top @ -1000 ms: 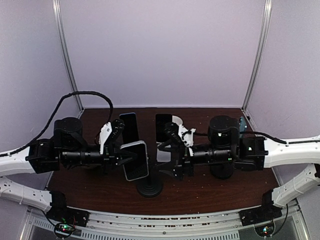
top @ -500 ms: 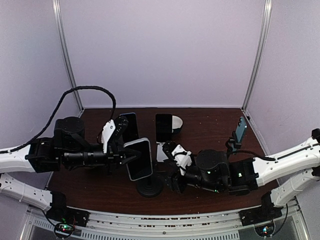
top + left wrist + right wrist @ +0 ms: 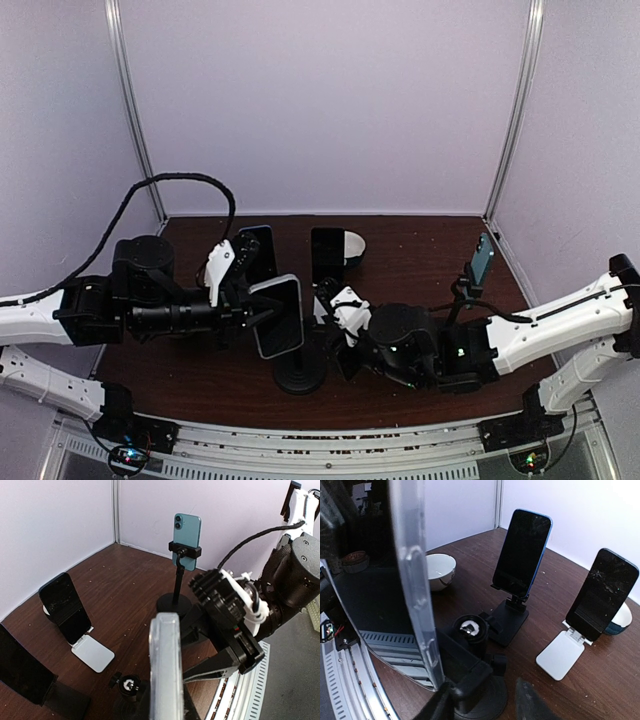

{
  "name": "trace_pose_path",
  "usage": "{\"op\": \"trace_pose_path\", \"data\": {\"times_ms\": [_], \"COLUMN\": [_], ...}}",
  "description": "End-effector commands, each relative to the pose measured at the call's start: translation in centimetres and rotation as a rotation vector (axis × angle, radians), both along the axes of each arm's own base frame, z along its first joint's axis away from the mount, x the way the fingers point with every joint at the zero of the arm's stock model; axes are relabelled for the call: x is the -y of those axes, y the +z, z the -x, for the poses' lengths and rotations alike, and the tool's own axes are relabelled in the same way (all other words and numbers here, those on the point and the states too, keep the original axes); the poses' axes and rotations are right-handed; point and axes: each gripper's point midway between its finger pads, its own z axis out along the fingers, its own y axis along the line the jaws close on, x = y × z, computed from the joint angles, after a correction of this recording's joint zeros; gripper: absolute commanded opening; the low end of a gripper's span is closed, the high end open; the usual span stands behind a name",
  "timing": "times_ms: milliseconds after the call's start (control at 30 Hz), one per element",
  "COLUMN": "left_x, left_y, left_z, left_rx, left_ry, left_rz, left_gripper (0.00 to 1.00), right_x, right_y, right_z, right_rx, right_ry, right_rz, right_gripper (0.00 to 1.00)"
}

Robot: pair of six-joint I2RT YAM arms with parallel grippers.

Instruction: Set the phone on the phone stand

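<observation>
phone (image 3: pixel 278 318) in a clear case, up off the table (image 3: pixel 420 250), tilted, pinched in the left gripper (image 3: pixel 258 318) with jaws pressed onto it. just above and to the left of the phone stand (image 3: pixel 300 378), not yet on it. edge-on from the left wrist, with the stand's bare ball head (image 3: pixel 130 685) just below and to its left. right gripper (image 3: pixel 334 352) low against the stand's right side, jaws part-way apart on either side of the stand's lower part; cannot tell whether pressing on it or only around it. bulk of the right arm (image 3: pixel 235 620) close beside the held phone. crowding the far side: a dark phone (image 3: pixel 258 252) propped on a black stand (image 3: pixel 507 622), a second dark phone (image 3: pixel 327 255) on a white folding stand (image 3: pixel 92 652), a blue-sided bowl (image 3: pixel 621 616) just behind that one, a white bowl (image 3: pixel 440 570) off to the left in the right wrist view. well apart at the table's right edge, a teal phone (image 3: pixel 187 528) clamped upright on a thin pole stand (image 3: pixel 178 587).
</observation>
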Motion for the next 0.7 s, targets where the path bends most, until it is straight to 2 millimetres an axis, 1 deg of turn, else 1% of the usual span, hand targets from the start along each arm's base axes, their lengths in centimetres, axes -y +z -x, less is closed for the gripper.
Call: {"op": "trace_pose_path", "data": {"times_ms": [0, 33, 67, 167, 233, 267, 300, 333, 367, 400, 433, 500, 567, 667], "left_x": [0.5, 0.6, 0.8, 1.6, 2.3, 2.5, 2.7, 2.7, 2.8, 2.8, 2.9, 2.9, 2.8, 2.8], "left_y": [4.0, 4.2, 4.2, 4.7, 5.2, 5.3, 5.5, 5.8, 6.1, 6.2, 6.2, 6.0, 5.8, 5.6], "left_z": [-0.3, -0.4, -0.4, -0.1, 0.1, -0.1, -0.1, -0.2, -0.2, -0.3, -0.3, -0.5, -0.6, -0.6], "left_rx": [0.063, 0.068, 0.076, 0.106, 0.118, 0.123, 0.129, 0.139, 0.152, 0.161, 0.166, 0.167, 0.166, 0.157], "left_ry": [0.013, 0.022, 0.023, 0.022, 0.011, 0.024, 0.030, 0.044, 0.059, 0.070, 0.075, 0.091, 0.110, 0.118], "left_rz": [0.118, 0.118, 0.113, 0.118, 0.133, 0.133, 0.134, 0.133, 0.131, 0.124, 0.113, 0.081, 0.058, 0.057], "left_gripper": [0.00, 0.00, 0.00, 0.00, 0.00, 0.00, 0.00, 0.00, 0.00, 0.00, 0.00, 0.00, 0.00, 0.00], "right_x": [-0.2, -0.2, -0.3, -0.4, -0.7, -0.7, -0.8, -0.7, -0.5, -0.3, 0.1, 0.7, 1.0, 0.8], "right_y": [1.5, 1.4, 1.1, 0.3, 0.3, 0.1, 0.1, 0.0, 0.0, 0.0, 0.0, 0.4, 0.5, 0.6], "right_z": [-0.5, -0.4, -0.3, 0.1, 0.4, 0.5, 0.6, 0.6, 0.5, 0.5, 0.4, 0.3, 0.2, 0.3], "right_rx": [0.023, 0.017, 0.011, -0.006, -0.017, -0.024, -0.032, -0.041, -0.047, -0.051, -0.051, -0.047, -0.045, -0.042], "right_ry": [-0.043, -0.044, -0.043, -0.042, -0.042, -0.046, -0.048, -0.054, -0.067, -0.083, -0.100, -0.123, -0.126, -0.114], "right_rz": [-0.022, -0.018, -0.011, 0.011, 0.012, 0.012, 0.008, 0.005, 0.000, -0.006, -0.010, -0.025, -0.032, -0.029], "right_gripper": [0.30, 0.25, 0.23, 0.21, 0.18, 0.16, 0.17, 0.21, 0.33, 0.41, 0.44, 0.40, 0.32, 0.18]}}
